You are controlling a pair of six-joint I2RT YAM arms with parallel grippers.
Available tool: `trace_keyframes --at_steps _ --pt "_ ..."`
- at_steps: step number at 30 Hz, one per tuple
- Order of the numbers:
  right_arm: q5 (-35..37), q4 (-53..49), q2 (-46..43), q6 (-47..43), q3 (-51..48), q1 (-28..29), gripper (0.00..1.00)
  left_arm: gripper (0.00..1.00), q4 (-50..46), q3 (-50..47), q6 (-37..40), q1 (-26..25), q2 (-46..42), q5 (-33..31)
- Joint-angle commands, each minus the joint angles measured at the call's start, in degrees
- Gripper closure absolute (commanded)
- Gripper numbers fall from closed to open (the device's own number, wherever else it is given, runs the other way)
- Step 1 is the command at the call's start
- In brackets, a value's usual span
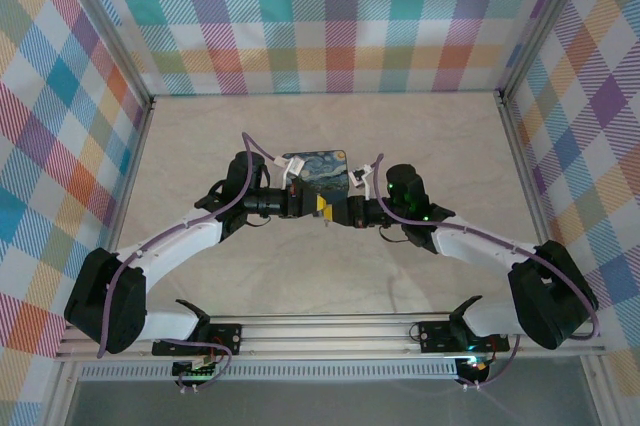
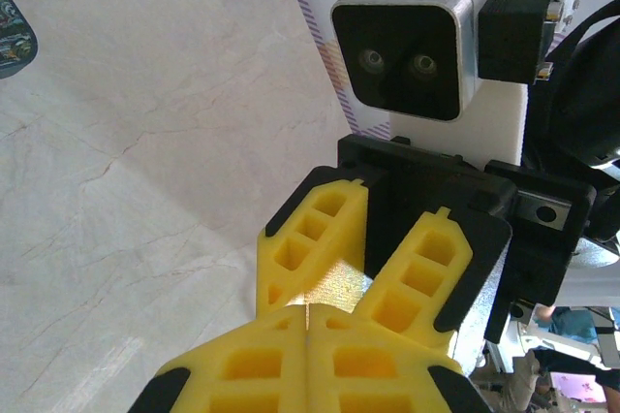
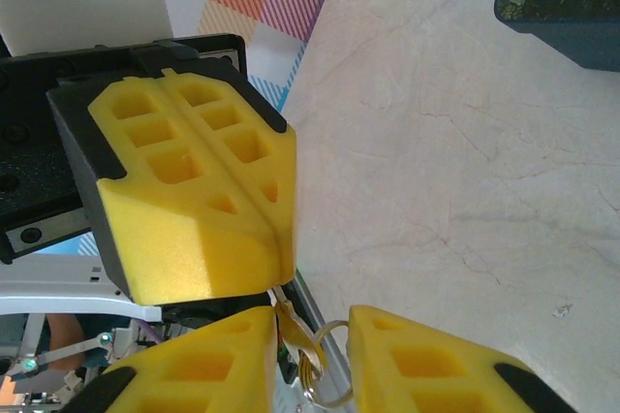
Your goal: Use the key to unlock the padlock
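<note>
Right wrist view: left fingers clamp shut on the apparent key, right fingers apart astride its ring; likely handover step, next needs a square closing.

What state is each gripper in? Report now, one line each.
Left gripper: shut, pinching what looks like the key.
Right gripper: open, jaws either side of the ring.

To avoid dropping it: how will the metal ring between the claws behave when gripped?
The ring is a thin wire loop, so probably light and stiff. It seems to dangle at the left claw's tip, so it may swing aside. It looks shiny and smooth, so it might slip.
</note>
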Motion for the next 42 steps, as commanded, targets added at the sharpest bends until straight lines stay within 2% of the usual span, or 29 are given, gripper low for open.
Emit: trace_keyframes --at_steps 1,13,18,19,20,21,23,26,29,33,39,42 --pt "-1.5 2.3 0.2 0.2 0.6 0.2 0.78 1.00 2.0 0.2 0.7 0.6 -1.0 1.9" --pt "-1.9 4.8 -0.1 1.6 -1.2 0.2 1.00 1.00 2.5 -0.9 -0.2 1.5 -0.8 0.5" --pt "-1.9 7.8 0.0 3.3 -2.2 0.2 1.00 0.98 3.4 -1.1 -1.0 1.5 -0.3 -0.4" --pt "-1.8 7.4 0.0 3.3 -2.1 0.2 1.00 0.95 3.0 -0.9 -1.0 1.5 -0.1 -0.8" --pt "-1.4 6.6 -0.2 3.0 -2.0 0.2 1.00 0.82 2.4 -0.8 -0.9 1.6 -0.1 -1.4" --pt "-0.7 5.2 -0.5 2.3 -1.8 0.2 1.00 0.65 1.4 -0.5 -0.8 1.7 -0.1 -2.4" --pt "1.3 1.5 -1.2 0.6 -1.5 0.2 1.00 0.53 -0.4 -0.2 -0.4 2.0 -0.6 -4.2" --pt "2.8 -1.6 -1.9 -1.1 -1.5 -0.2 1.00 0.39 -4.4 0.5 0.9 2.1 -1.9 -8.6" --pt "3.6 -3.5 -1.9 -2.1 -1.5 -0.5 1.00 0.37 -8.0 1.1 1.0 2.2 -2.5 -13.1" --pt "6.7 -8.3 -2.3 -4.4 -1.1 -0.8 1.00 0.32 -14.4 1.4 -3.0 1.6 -1.3 -24.7" --pt "10.2 -15.0 -3.1 -5.4 -2.3 -7.1 1.00 0.31 -17.2 0.5 -7.5 -7.2 3.5 -44.9" --pt "11.0 -18.0 -4.0 -6.0 -1.8 -9.1 1.00 0.30 -14.9 1.1 -9.0 -10.1 6.9 -51.3"
